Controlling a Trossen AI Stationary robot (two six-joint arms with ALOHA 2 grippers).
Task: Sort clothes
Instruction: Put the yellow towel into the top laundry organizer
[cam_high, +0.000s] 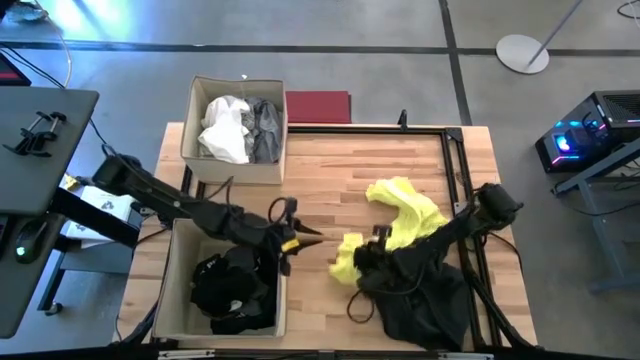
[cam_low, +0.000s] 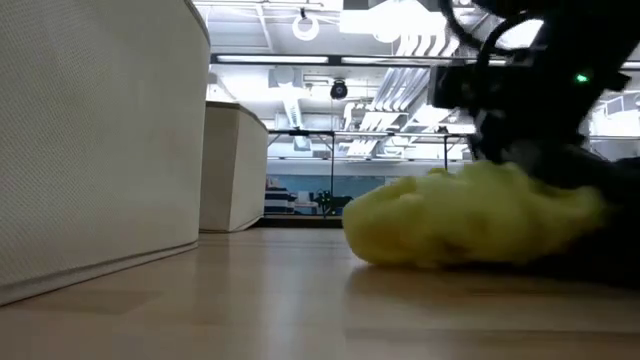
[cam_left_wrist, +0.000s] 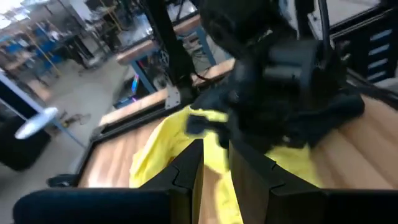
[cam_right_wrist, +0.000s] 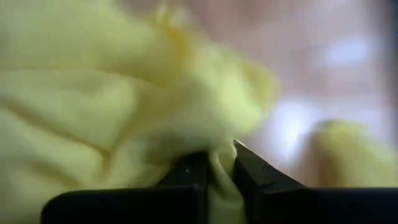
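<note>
Neon yellow garment (cam_right_wrist: 124, 106) pinched in the right gripper (cam_right_wrist: 219, 171); no writing readable.

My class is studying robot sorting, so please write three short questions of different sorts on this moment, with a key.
1. True or false: the right hand is shut on the neon yellow garment.
2. Which box holds the white and grey clothes: A, the far beige box; B, the near beige box?
3. Fill in: the left hand hangs between the near box and the ____ garment.

Key: 1 true, a yellow fold sits between its fingers. 2 A; the near one holds black clothes. 3 yellow.
</note>
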